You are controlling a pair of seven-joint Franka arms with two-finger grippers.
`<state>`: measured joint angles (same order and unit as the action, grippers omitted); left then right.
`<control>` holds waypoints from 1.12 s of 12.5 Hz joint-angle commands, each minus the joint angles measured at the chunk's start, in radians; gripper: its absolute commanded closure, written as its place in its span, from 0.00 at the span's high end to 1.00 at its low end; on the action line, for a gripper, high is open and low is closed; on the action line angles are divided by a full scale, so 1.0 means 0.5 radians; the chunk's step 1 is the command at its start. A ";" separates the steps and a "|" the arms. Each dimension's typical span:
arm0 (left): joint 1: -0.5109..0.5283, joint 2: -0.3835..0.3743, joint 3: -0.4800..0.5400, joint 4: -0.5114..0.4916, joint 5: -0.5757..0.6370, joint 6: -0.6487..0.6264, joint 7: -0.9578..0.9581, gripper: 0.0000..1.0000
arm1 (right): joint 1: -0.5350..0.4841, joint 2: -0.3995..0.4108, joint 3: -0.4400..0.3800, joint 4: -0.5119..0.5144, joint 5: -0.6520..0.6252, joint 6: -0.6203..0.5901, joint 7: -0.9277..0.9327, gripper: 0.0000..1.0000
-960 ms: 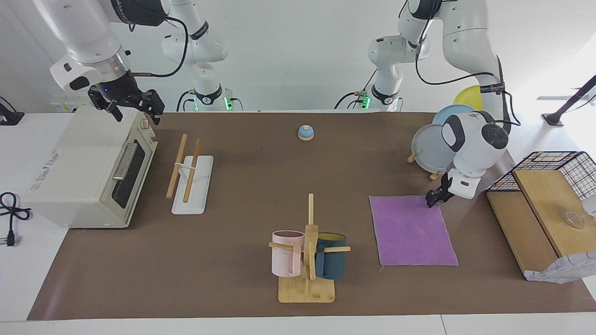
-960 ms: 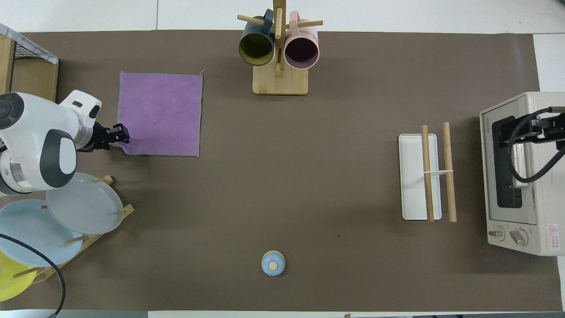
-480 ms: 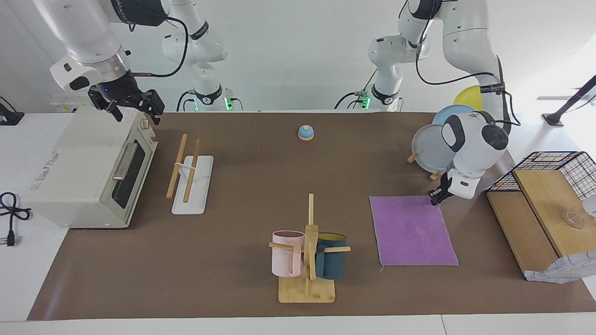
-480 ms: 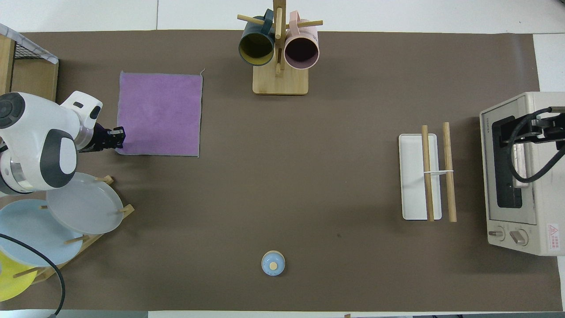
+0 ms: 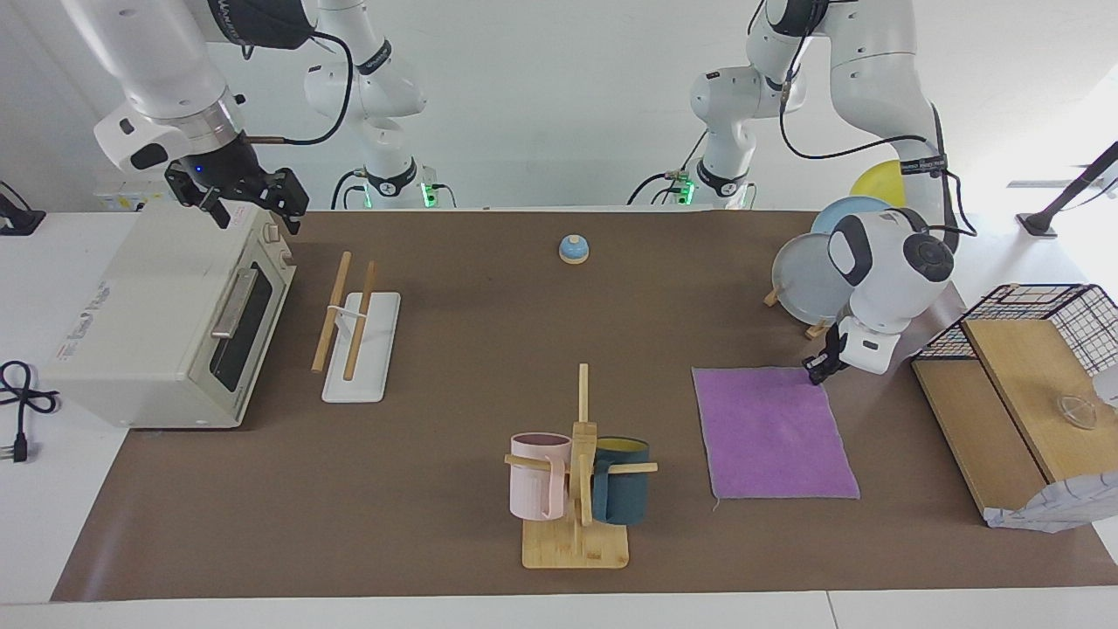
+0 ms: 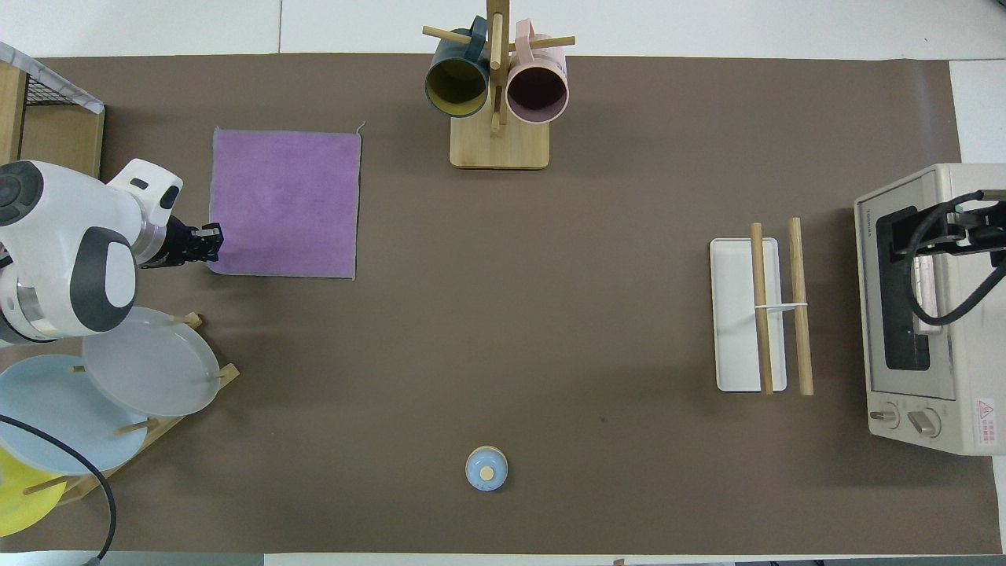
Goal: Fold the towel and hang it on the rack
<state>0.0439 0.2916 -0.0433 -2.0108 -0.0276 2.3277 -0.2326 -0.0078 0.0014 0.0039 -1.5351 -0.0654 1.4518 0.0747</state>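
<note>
Fingertips of the left gripper (image 5: 817,374) (image 6: 211,242) are meeting, pinching the corner of the thin square purple towel (image 5: 773,432) (image 6: 284,203) at the edge nearest the robots. Spreading away from that claw, the cloth is lying flat on the brown table mat (image 5: 489,332). Well apart from it, toward the right arm's end, the rack of two light wooden rods on a white base (image 5: 354,336) (image 6: 758,314) is standing bare. The right gripper (image 5: 249,203), fingers spread apart, is waiting over the cream toaster oven (image 5: 166,314).
</note>
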 commanded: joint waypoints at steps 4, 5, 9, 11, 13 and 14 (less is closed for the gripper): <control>-0.099 -0.049 -0.009 0.107 0.018 -0.084 0.057 0.00 | -0.034 -0.012 0.023 -0.001 -0.007 -0.029 -0.048 1.00; -0.121 -0.049 -0.005 0.104 0.021 -0.084 0.060 0.00 | -0.034 -0.012 0.023 -0.001 -0.007 -0.029 -0.048 1.00; -0.146 -0.068 -0.005 0.098 0.025 -0.167 0.115 0.00 | -0.034 -0.012 0.023 -0.001 -0.007 -0.029 -0.048 1.00; -0.161 -0.071 -0.008 0.104 0.055 -0.179 0.131 0.00 | -0.034 -0.012 0.023 -0.001 -0.007 -0.029 -0.048 1.00; -0.195 -0.101 -0.015 0.125 0.095 -0.213 0.207 0.00 | -0.034 -0.012 0.023 -0.001 -0.007 -0.029 -0.048 1.00; -0.225 -0.120 -0.021 0.131 0.095 -0.213 0.283 0.00 | -0.034 -0.012 0.023 -0.001 -0.007 -0.029 -0.048 1.00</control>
<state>-0.0404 0.2655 -0.0586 -1.9499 -0.0011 2.2566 -0.1378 -0.0078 0.0014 0.0039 -1.5351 -0.0654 1.4518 0.0746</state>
